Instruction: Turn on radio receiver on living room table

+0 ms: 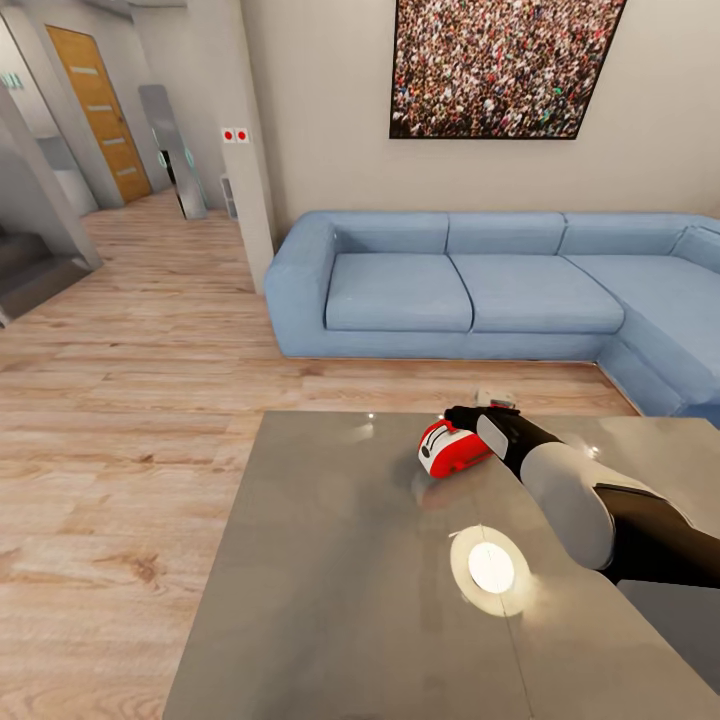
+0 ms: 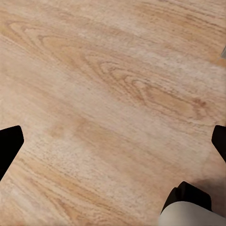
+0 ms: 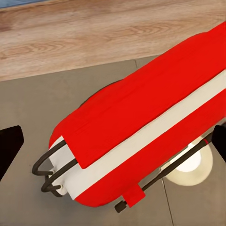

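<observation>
Your right arm reaches across the grey table [image 1: 350, 600] to the red radio [image 1: 452, 449], which sits near the table's far edge, on the sofa [image 1: 460, 285] side. The right gripper [image 1: 470, 416] is over the radio; whether it touches cannot be told from the head view. In the right wrist view the radio [image 3: 141, 127] lies close under the camera, red body with a white band and thin dark wire handle, both black fingertips [image 3: 9, 146] at the frame's sides, spread wide, nothing between them. A bright round lamp reflection [image 1: 491, 568] shows on the tabletop nearer you. Your left gripper [image 2: 113, 150] hangs over the wood floor [image 2: 94, 84], fingers spread wide, holding nothing
</observation>
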Motion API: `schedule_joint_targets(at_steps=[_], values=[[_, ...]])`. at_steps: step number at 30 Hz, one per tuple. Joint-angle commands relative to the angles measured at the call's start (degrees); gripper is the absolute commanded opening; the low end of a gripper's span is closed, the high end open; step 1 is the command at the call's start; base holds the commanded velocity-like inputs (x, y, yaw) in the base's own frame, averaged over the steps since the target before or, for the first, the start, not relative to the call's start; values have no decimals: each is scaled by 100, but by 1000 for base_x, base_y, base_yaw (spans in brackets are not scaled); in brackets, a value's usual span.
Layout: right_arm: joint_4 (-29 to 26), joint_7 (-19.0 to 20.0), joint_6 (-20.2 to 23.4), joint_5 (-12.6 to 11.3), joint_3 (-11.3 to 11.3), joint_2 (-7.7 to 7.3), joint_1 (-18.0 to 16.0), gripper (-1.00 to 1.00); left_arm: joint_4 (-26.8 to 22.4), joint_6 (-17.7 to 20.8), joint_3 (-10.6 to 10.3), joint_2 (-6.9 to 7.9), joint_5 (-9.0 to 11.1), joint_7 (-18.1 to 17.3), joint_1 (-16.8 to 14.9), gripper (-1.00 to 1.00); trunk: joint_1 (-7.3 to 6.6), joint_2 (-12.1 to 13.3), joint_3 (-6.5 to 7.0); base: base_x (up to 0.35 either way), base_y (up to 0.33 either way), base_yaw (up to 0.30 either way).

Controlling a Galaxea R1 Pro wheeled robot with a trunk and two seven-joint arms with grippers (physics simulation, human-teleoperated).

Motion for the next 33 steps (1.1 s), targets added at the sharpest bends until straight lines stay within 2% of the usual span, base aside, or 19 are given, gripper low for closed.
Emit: schedule_joint_targets(at_steps=[1,4,8,10,15,22,33], values=[[-2,-10,2,0,-1,0,1,100,0,0,0,0,-1,2,0,100,0,0,0,0,0,0],[-8,-117,6,-1,-11,0,2,100,0,0,0,0,0,6,0,100,0,0,0,0,0,0],[-15,-516,8,-11,-41,6,2,100,0,0,0,-6,1,8,0,100,0,0,0,0,0,0],[-17,-834,7,-37,-63,8,2,100,0,0,0,0,0,9,0,100,0,0,0,0,0,0],[-17,-1142,2,-131,-79,10,3,100,0,0,0,4,-5,16,0,100,0,0,0,0,0,0],[-18,-1219,1,-302,-83,23,0,100,0,0,0,9,-5,17,0,100,0,0,0,0,0,0],[-18,-1218,0,-326,-83,39,-1,100,6,6,9,32,-12,25,0,100,0,0,0,0,44,0]])
